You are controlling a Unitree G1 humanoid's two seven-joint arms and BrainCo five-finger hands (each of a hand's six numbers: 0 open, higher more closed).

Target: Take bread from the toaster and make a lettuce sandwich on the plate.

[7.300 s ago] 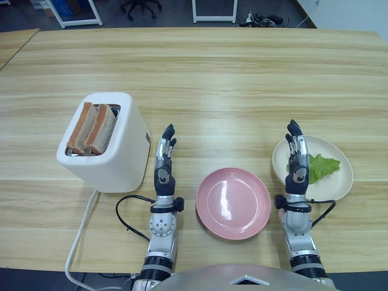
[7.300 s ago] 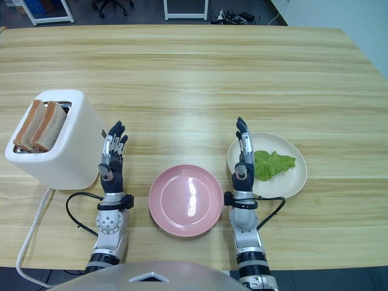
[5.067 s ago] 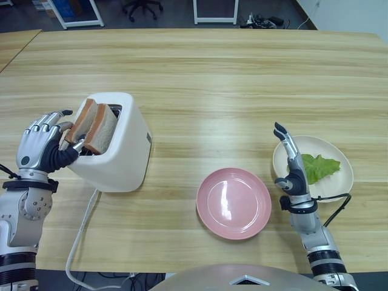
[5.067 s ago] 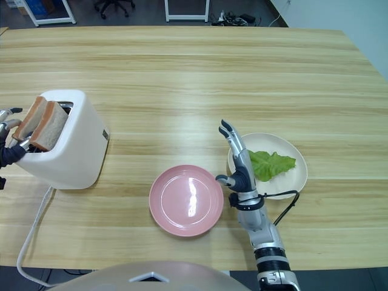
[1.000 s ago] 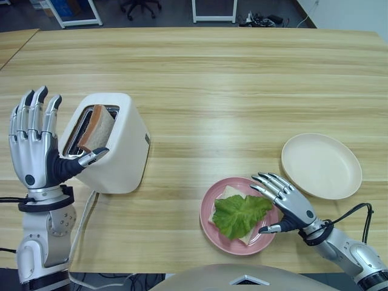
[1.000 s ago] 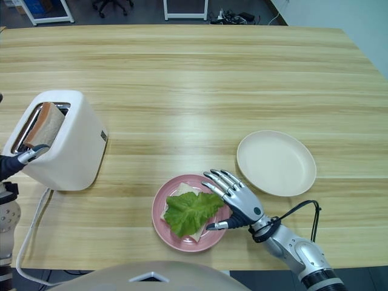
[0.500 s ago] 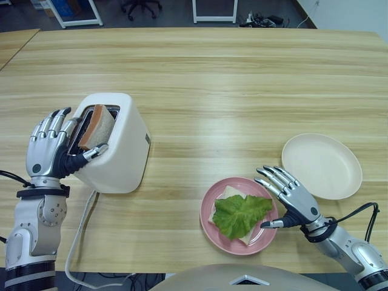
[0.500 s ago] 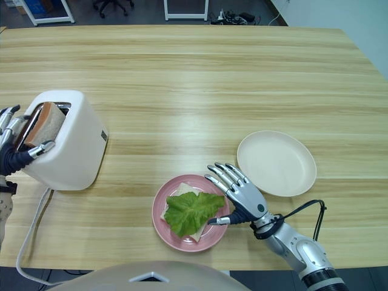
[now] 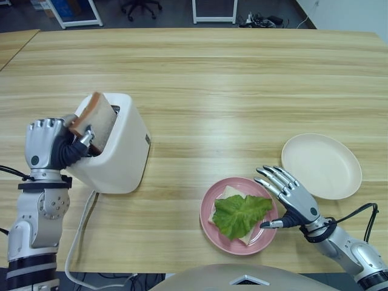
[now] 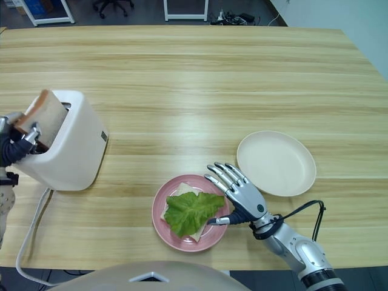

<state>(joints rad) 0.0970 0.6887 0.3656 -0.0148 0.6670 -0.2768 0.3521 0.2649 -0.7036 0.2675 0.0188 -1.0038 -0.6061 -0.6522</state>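
Observation:
A white toaster (image 9: pixel 121 151) stands at the left of the table. My left hand (image 9: pixel 45 145) is curled around a slice of bread (image 9: pixel 97 118) that is raised partly out of the toaster's slot. On the pink plate (image 9: pixel 233 239) lies another bread slice (image 9: pixel 221 195) with a green lettuce leaf (image 9: pixel 239 213) on top. My right hand (image 9: pixel 291 197) rests open just right of the pink plate, fingers spread, holding nothing.
A cream plate (image 9: pixel 321 165) sits bare at the right. The toaster's white cord (image 9: pixel 82 233) runs down toward the table's front edge. A black cable (image 9: pixel 357 212) loops off my right wrist. The wide wooden table stretches away behind.
My left hand has closed on the bread slice and lifted it partway out of the toaster. The right hand has come down beside the pink plate.

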